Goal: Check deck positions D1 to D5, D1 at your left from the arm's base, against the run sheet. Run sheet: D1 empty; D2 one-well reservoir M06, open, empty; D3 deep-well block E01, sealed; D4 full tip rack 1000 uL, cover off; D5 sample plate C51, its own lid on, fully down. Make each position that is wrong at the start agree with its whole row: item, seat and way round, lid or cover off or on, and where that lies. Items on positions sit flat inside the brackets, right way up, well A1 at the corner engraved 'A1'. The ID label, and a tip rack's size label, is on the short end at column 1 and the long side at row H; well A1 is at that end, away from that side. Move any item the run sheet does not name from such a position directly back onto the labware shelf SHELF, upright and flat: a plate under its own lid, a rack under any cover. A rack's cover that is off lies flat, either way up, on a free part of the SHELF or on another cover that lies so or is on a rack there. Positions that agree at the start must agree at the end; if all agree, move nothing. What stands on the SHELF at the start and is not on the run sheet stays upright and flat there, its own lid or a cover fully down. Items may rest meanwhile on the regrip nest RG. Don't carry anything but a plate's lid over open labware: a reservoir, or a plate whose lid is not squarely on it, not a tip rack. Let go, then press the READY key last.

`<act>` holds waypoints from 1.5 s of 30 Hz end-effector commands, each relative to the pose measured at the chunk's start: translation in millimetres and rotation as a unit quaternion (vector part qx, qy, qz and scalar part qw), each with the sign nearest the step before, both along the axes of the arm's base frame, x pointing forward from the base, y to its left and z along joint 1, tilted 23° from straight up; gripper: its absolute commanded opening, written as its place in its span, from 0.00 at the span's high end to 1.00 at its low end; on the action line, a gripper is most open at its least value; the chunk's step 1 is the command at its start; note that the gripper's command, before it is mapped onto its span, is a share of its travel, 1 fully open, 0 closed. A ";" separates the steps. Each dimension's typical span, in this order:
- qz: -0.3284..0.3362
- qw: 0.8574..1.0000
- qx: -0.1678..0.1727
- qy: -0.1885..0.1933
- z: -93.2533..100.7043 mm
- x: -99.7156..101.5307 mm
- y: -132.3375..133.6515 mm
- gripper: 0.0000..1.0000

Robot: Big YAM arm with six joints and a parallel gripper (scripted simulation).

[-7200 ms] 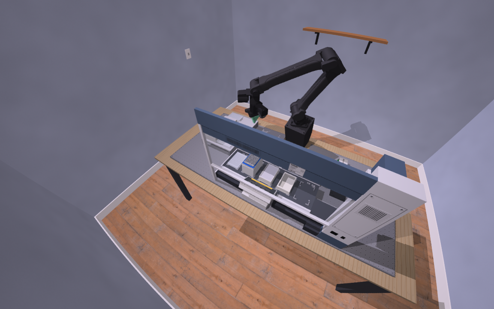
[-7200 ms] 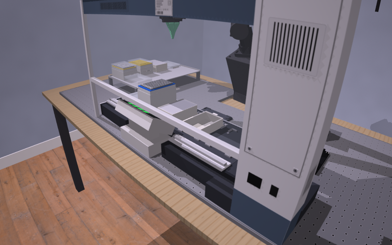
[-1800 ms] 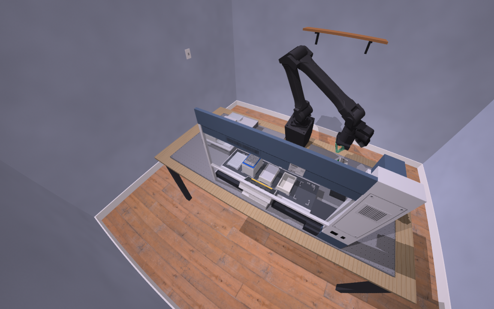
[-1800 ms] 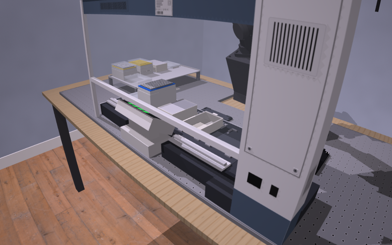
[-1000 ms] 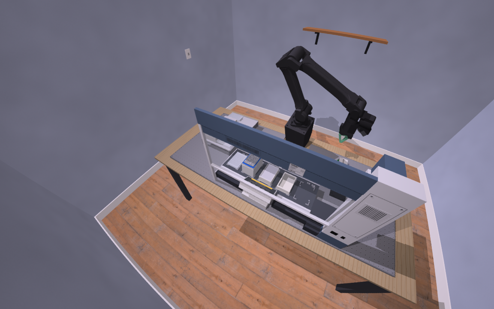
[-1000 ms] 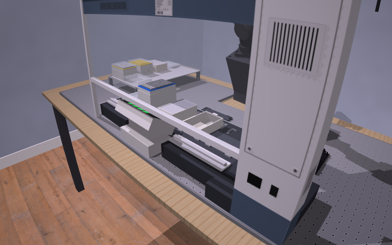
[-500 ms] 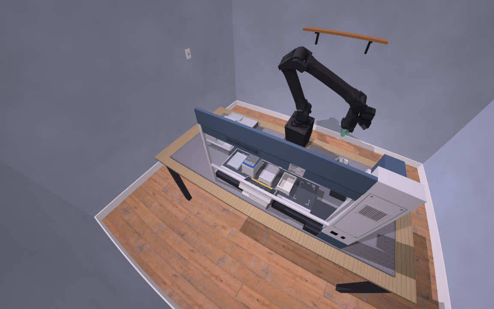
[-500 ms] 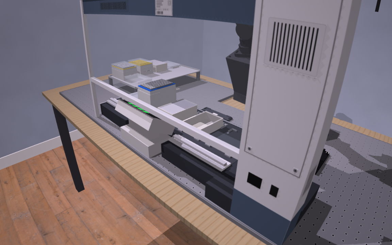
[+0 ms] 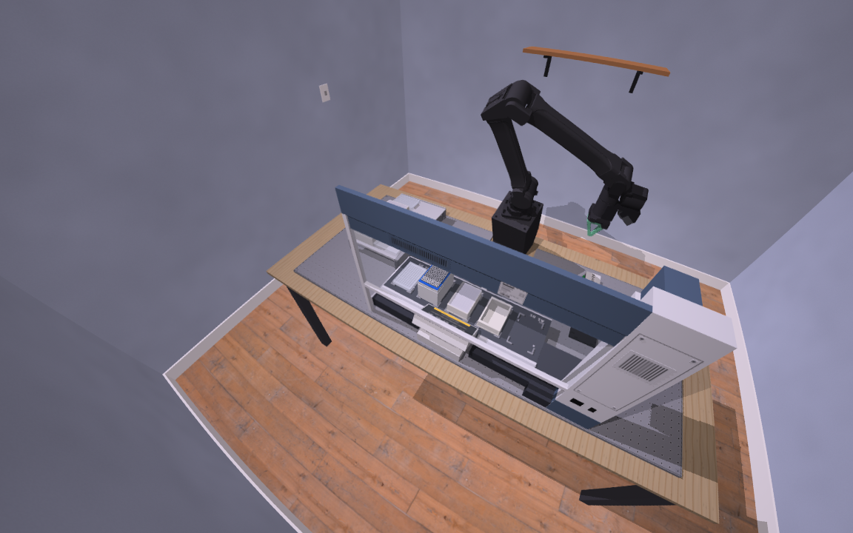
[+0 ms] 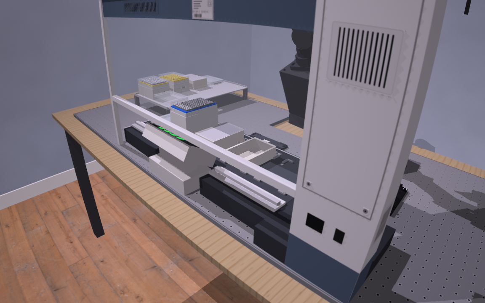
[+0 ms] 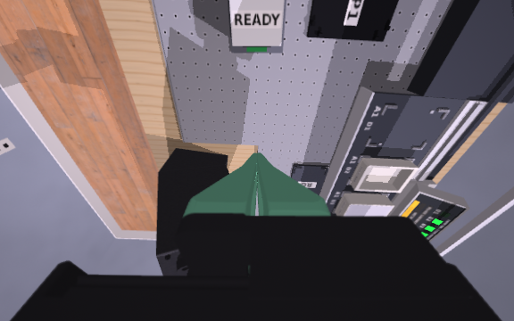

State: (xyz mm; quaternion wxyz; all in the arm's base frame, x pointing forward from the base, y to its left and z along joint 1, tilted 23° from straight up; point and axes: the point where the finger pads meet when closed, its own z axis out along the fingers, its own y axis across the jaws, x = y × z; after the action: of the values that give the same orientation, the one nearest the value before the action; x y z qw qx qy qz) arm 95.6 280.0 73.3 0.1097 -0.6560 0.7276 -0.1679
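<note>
Above the table's far edge, beside the arm's base: gripper [image 9: 592, 228] hangs high in the air, green fingers pressed flat together with nothing between them.
Arm: black, elbow raised high, forearm sloping down to the wrist on the side away from the shelf.
READY key [image 11: 256, 23]: white block with a green strip at its lower edge, on the perforated board; it lies ahead of the fingertips in the wrist view, well apart from them.
D1 [image 11: 406, 122]: dark deck plate with corner brackets and an engraved A1; nothing sits in it.
Reservoir [image 10: 252, 150]: open white trough, seated in the position next to D1.
Deep-well block [image 10: 219, 134]: pale, flat-topped, just beside the reservoir.
Tip rack [image 10: 193, 114]: blue-collared, cover off, tips showing, next along the row.
Sample plate [image 9: 408, 275]: flat and pale at the row's end; label unreadable.
SHELF [image 10: 233, 87]: raised white platform behind the deck, holding two more tip racks and other labware.
</note>
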 end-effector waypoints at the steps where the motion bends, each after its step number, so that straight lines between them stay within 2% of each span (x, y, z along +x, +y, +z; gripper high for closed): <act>1: 0.003 1.000 0.002 -0.001 0.1 -3.0 0.7 1.00; 25: 0.003 1.000 0.002 -0.001 0.1 -3.0 0.7 1.00; 27: 0.000 1.000 0.000 0.000 -6.0 3.9 0.7 1.00; 45: 0.000 1.000 0.000 -0.001 -30.7 14.3 -2.7 1.00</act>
State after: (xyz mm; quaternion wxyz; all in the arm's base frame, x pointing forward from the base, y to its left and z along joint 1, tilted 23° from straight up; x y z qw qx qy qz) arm 105.7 279.0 50.7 0.1135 -0.6550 0.7287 -0.1646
